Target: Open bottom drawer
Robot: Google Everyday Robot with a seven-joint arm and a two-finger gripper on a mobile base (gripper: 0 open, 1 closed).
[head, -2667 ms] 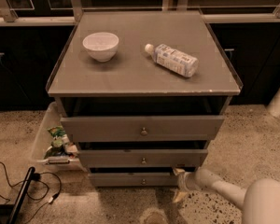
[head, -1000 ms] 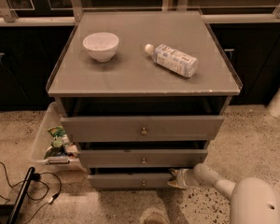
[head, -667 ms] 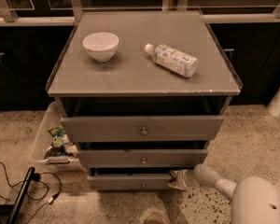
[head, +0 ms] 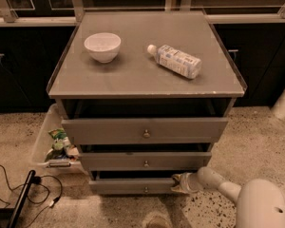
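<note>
The bottom drawer (head: 133, 186) is the lowest, shallowest grey front of the cabinet, with a small brass knob (head: 146, 190). It stands pulled out a little, with a dark gap above it. My gripper (head: 180, 183) is at the drawer's right end, pressed against the front's upper right corner. My white arm (head: 256, 205) reaches in from the lower right. The middle drawer (head: 145, 160) and top drawer (head: 145, 129) sit above it, each slightly out.
A white bowl (head: 102, 46) and a lying plastic bottle (head: 175, 61) rest on the cabinet top (head: 133, 75). A white bin with packets (head: 52, 144) stands at the left. Black cables (head: 23, 194) lie on the speckled floor. Dark cabinets run behind.
My gripper is still at the right end of the bottom drawer front. The bottom drawer has slid out a little further.
</note>
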